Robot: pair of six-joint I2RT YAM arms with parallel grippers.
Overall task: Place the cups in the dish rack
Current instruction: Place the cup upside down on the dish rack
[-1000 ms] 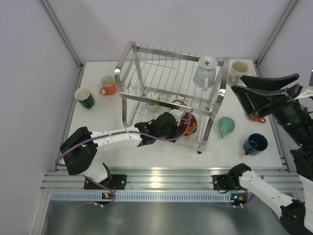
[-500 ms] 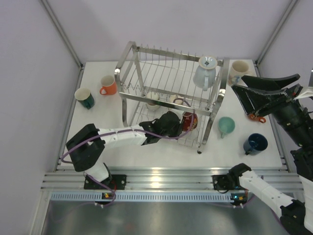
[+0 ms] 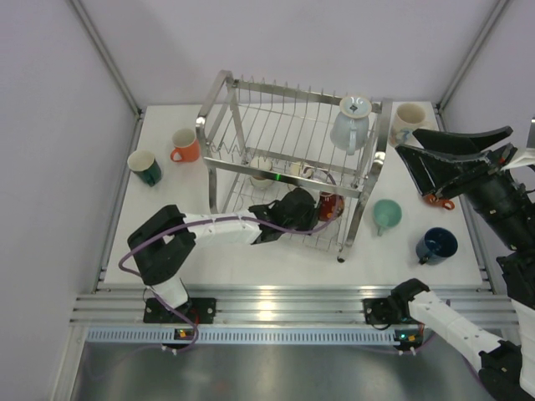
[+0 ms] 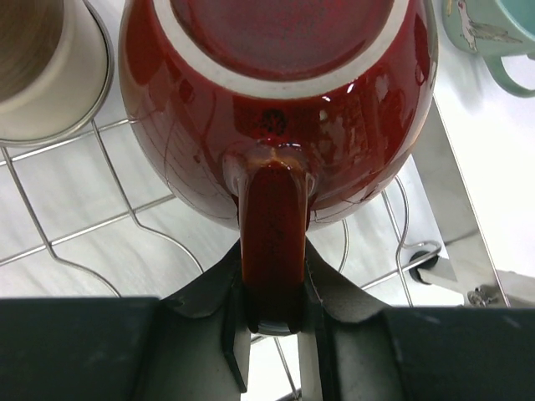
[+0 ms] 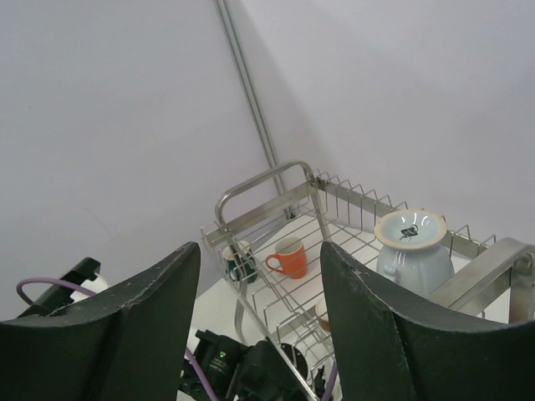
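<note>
Left gripper [image 4: 272,313]: pressed together on the handle of the red mug [image 4: 276,109], one finger on either side of the loop.
Right gripper [image 5: 259,251]: spread and empty, held high at the right of the bench [image 3: 251,251], apart from every cup.
Change over the last second: the left arm has stretched forward, carrying the red mug from the front edge of the lower tier to a place deeper under the upper shelf of the dish rack [image 3: 219,109].
Meaning for the task: judged to be the placing step, near its end; release is not yet made.
Position of the mug: lower tier, right half, near a cream cup [image 4: 42,75] in the same tier.
Orientation: base ring toward the wrist camera, mouth turned away and hidden, handle pointing back at the gripper.
Long axis: base to mouth, apparently running from the camera side down toward the wires; the exact tilt cannot be told.
Already loaded: pale blue-grey cup [image 3: 352,123], upper tier.
Still on the bench: orange mug [image 3: 185,144], teal mug [image 3: 145,167], mint cup [image 3: 386,215], navy cup [image 3: 436,245].
</note>
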